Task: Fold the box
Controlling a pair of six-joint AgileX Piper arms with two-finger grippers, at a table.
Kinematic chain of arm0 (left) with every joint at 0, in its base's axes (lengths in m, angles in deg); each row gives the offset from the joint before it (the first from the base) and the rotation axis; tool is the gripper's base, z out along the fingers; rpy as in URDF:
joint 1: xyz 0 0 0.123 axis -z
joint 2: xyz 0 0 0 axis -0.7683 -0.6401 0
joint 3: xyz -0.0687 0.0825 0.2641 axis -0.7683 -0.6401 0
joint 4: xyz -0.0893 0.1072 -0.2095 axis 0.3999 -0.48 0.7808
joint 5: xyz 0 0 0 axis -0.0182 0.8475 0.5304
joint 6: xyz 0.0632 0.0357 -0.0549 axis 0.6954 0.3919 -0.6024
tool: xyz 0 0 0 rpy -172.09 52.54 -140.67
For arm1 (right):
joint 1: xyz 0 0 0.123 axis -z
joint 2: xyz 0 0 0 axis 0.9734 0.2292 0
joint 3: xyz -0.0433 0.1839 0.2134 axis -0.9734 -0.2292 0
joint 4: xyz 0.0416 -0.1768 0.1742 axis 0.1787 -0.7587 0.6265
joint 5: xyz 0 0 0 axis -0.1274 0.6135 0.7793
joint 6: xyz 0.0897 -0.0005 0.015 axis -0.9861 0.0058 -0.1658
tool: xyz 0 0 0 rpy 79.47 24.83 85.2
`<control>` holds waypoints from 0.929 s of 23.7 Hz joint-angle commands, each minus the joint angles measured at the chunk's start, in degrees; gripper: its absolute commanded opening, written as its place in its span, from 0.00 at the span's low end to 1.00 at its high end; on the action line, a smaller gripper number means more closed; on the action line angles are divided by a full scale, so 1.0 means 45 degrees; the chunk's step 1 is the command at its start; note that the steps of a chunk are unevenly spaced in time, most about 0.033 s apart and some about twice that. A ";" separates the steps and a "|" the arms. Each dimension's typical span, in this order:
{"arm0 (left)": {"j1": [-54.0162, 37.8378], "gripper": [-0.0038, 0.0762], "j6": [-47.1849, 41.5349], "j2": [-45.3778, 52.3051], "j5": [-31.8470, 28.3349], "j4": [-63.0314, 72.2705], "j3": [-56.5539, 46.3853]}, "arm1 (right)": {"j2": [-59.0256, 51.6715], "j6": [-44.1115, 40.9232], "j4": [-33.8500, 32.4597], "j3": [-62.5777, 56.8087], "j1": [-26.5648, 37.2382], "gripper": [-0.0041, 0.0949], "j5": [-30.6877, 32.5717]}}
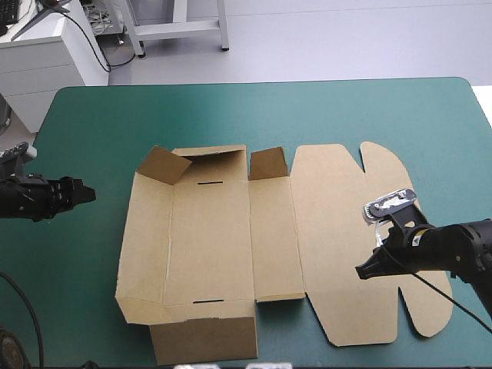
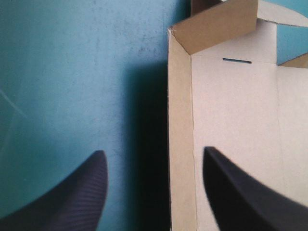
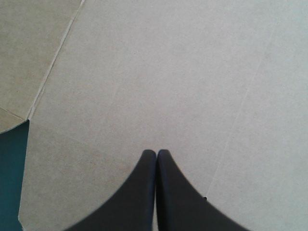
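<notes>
Box (image 1: 211, 246) lying in middle of table (image 1: 231, 115), long way running front to back, lid (image 1: 346, 231) lying flat on right side. Left tool (image 1: 91, 194) spread apart, pointing at raised left wall (image 2: 179, 120), near it, not touching. Right tool (image 1: 361, 271) pinched together, gripping nothing, hanging over lid.

a teal-green table cover (image 1: 254, 108), flat and smooth.

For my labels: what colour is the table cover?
The cover is teal-green; the high view shows it best.
</notes>
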 commanded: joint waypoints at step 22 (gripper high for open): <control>0.2710 0.91 0.1262 0.0277 -0.2212 0.1954 -0.6238 | -0.0166 0.0360 0.0097 0.0325 0.0094 0.02 -0.0373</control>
